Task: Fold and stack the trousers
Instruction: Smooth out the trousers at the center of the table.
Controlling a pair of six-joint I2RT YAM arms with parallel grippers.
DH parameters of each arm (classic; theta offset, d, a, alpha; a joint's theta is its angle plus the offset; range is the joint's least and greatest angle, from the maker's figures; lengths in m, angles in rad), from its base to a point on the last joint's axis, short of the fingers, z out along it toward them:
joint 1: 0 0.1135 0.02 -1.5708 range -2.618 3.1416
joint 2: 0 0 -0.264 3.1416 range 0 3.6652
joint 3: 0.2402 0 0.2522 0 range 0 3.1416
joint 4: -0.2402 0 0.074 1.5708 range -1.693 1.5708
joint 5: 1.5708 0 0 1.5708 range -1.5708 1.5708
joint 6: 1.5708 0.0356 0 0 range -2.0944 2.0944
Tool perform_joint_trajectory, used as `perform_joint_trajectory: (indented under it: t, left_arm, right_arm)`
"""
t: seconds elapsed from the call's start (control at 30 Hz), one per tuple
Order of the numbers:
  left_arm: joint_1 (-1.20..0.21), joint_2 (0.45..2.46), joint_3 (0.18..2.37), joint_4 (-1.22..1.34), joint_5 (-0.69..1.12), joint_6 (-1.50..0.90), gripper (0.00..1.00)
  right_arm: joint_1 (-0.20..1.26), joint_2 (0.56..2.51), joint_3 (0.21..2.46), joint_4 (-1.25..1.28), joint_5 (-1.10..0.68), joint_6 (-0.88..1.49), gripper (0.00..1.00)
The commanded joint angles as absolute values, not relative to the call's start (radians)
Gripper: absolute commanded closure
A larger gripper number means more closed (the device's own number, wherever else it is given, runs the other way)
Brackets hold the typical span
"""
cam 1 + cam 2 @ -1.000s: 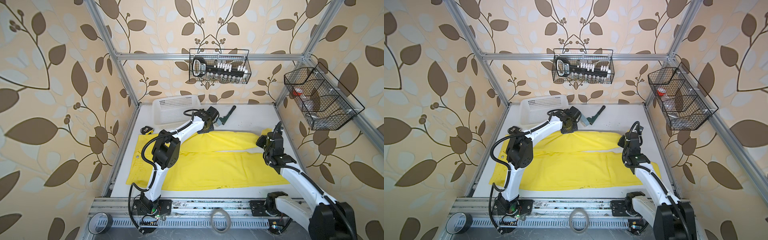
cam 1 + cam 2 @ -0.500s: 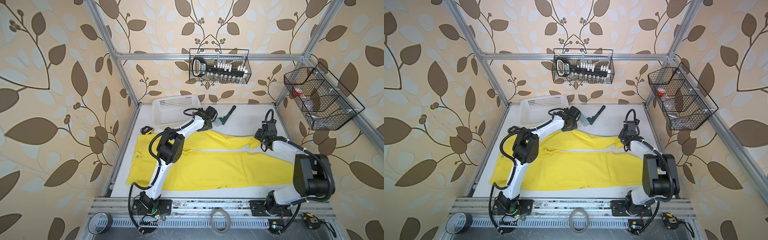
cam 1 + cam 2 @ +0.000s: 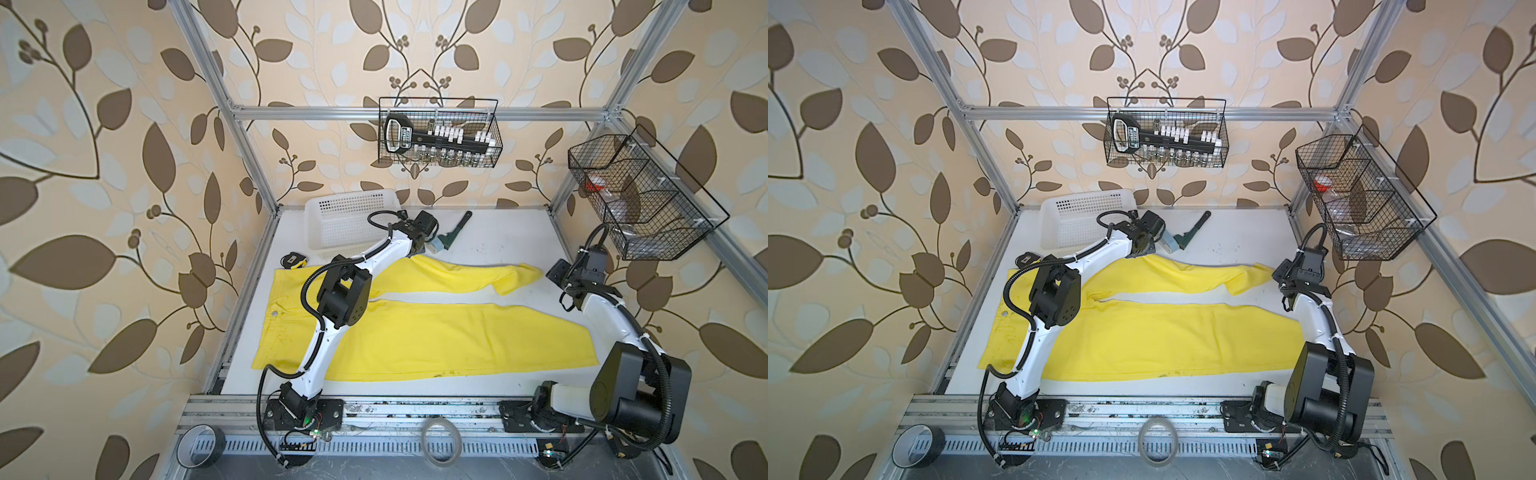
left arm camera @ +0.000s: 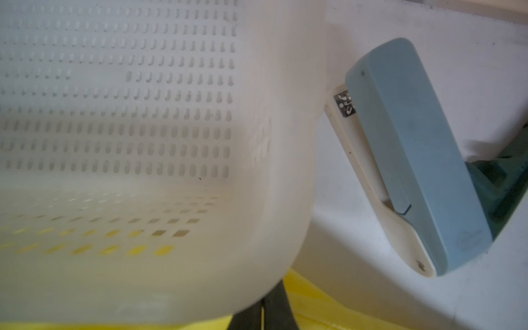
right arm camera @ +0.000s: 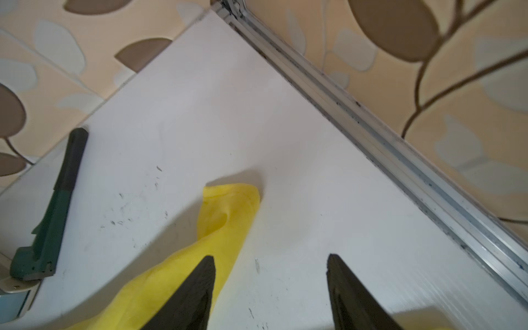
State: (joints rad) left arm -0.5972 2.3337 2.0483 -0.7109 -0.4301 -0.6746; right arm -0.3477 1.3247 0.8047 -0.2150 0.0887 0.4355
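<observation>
The trousers [image 3: 436,336] lie flat and unfolded in front of the white basket [image 3: 345,220], both legs stretching away from it. The left gripper [image 4: 263,313], right at the basket's near corner, is pinched closed on the upper edge of the leg nearer the basket. The right gripper [image 5: 271,257], well away from the basket, hangs with jaws spread and empty, beside that leg's rumpled cuff [image 5: 228,205]. The cuff probably needs flattening first: a low grasp at its hem, drawn away from the basket, should tauten the leg before folding.

Right jaws apart, left jaws closed.
</observation>
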Motion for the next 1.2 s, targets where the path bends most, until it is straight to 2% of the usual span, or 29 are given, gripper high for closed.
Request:
perform_joint_trajectory:
  t: [0.0,0.13,0.27,0.5,1.17]
  left_arm:
    - [-0.608,2.325,2.080,-0.727,-0.498,-0.660,1.00]
    - [-0.611,2.319,2.074,-0.730,-0.496,-0.654,1.00]
    - [-0.612,2.312,2.066,-0.728,-0.485,-0.650,1.00]
    - [-0.611,2.297,2.057,-0.727,-0.481,-0.637,1.00]
    - [-0.612,2.290,1.998,-0.715,-0.458,-0.620,1.00]
  right_arm:
    - [-0.301,1.377,0.754,-0.292,0.014,0.425,0.42]
    - [-0.222,1.476,0.763,-0.277,0.038,0.432,0.49]
    - [-0.153,1.565,0.804,-0.250,0.087,0.443,0.50]
    - [-0.063,1.682,0.927,-0.261,0.201,0.440,0.42]
    - [-0.045,1.900,1.149,-0.421,0.285,0.346,0.43]
